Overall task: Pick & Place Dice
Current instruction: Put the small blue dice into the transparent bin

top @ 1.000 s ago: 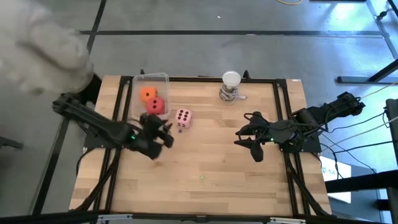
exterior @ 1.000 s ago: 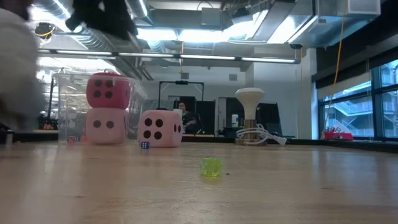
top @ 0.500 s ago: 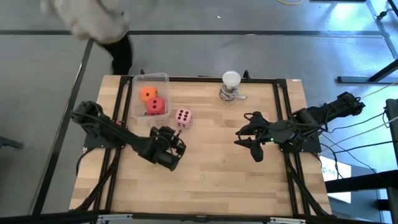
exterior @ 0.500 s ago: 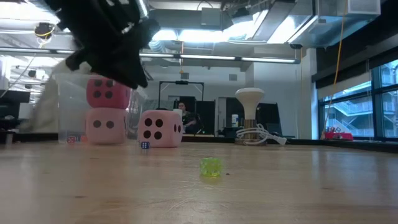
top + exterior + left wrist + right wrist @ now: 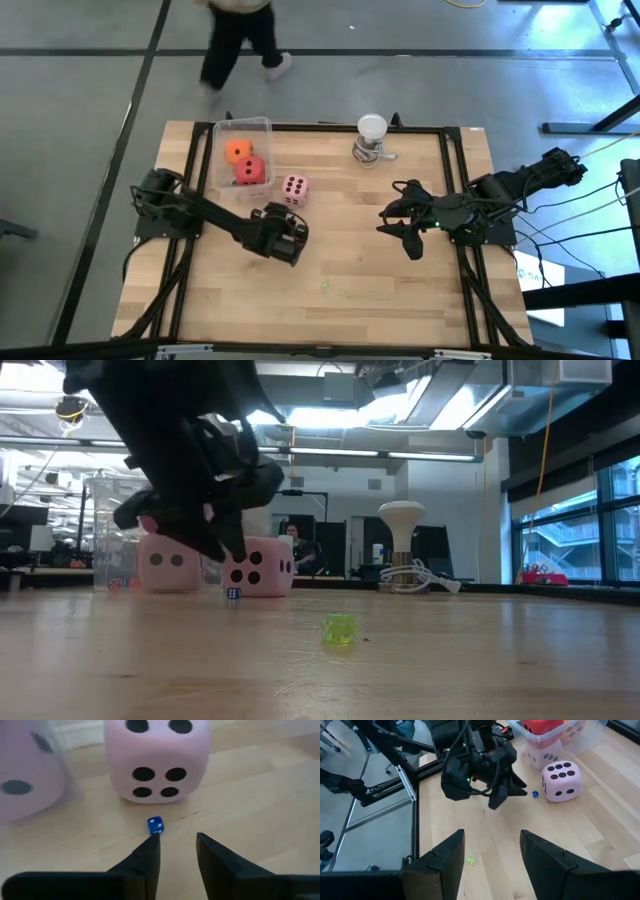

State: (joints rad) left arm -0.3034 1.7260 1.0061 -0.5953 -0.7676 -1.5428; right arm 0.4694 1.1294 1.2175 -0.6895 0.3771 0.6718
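My left arm (image 5: pixel 205 213): matte black jointed links, small green indicator light near the wrist. My right arm (image 5: pixel 500 195): same black build, cables trailing behind. Each end effector: two dark, wedge-shaped fingers (image 5: pixel 147 860).

Matt, soft-looking pink die (image 5: pixel 156 759) rests on a smooth pale wooden table (image 5: pixel 400 290) beside a clear plastic bin (image 5: pixel 243 130).
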